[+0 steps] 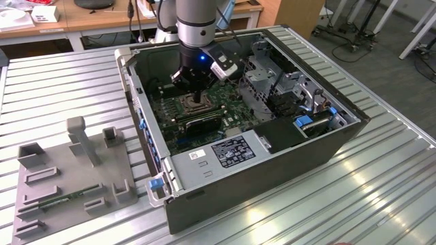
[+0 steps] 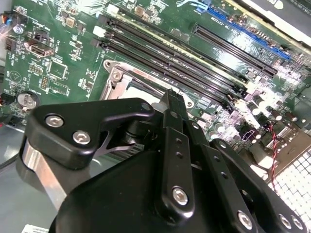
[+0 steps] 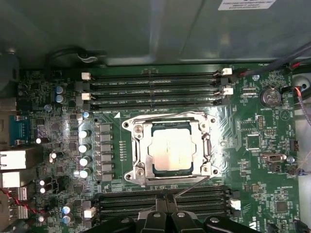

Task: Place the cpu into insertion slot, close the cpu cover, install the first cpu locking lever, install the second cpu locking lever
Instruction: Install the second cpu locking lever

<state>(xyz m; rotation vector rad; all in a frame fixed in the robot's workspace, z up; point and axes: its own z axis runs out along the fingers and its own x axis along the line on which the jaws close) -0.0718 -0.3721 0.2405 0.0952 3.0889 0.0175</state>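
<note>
The cpu (image 3: 169, 154) sits in the insertion slot (image 3: 137, 154) (cover (image 3: 206, 148) lowered around it); gripper (image 3: 167, 206) hovers just beside it, fingers together, holding nothing.

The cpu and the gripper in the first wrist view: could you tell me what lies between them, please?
A bank of long black memory slots crosses the green board between the cpu and the gripper, in the first wrist view.
</note>
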